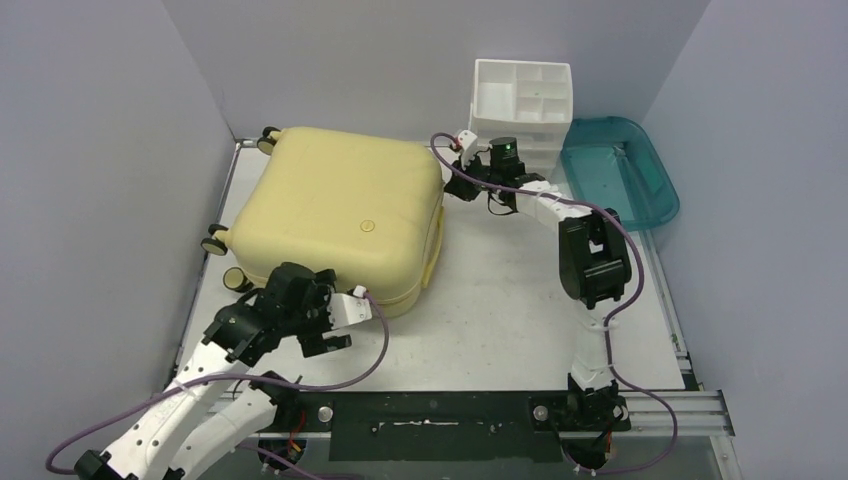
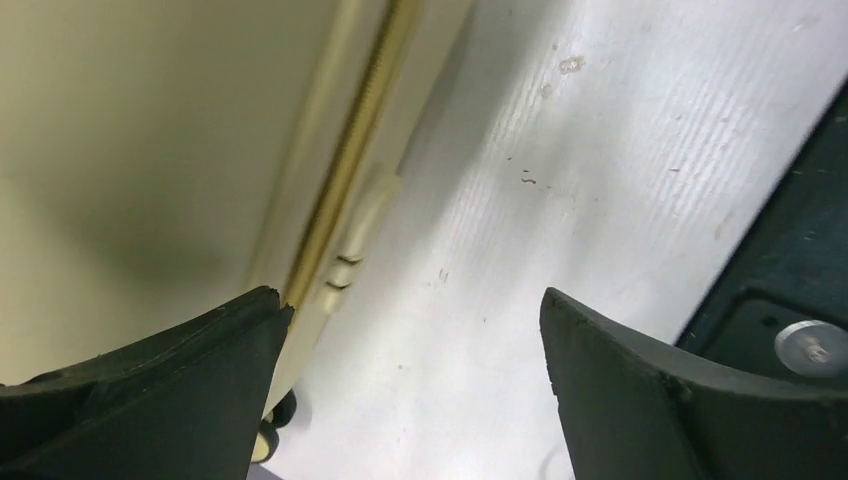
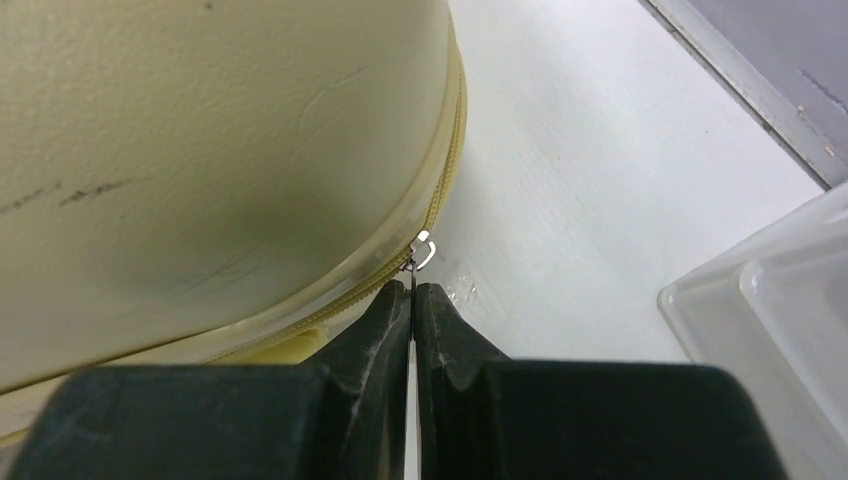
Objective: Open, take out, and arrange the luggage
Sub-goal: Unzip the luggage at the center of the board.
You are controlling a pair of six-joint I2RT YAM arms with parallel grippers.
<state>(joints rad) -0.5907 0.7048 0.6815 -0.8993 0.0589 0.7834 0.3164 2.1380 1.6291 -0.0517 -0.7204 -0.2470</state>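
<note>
The luggage [image 1: 340,210], a large pale-yellow hard-shell suitcase, lies flat and closed on the table [image 1: 500,310], wheels to the left. My left gripper [image 1: 340,318] is at the middle of its near side, open, with nothing between its fingers. In the left wrist view this gripper [image 2: 410,300] hangs over bare table beside the luggage [image 2: 150,130] and its zipper seam [image 2: 350,170]. My right gripper [image 1: 452,172] is at the far right corner. In the right wrist view it [image 3: 412,290] is shut on the thin metal zipper pull [image 3: 422,250] of the luggage [image 3: 200,150].
A white drawer organizer [image 1: 522,100] stands at the back right, close behind my right gripper; its corner [image 3: 770,330] shows in the right wrist view. A teal plastic tray [image 1: 620,170] lies to its right. Grey walls enclose the table.
</note>
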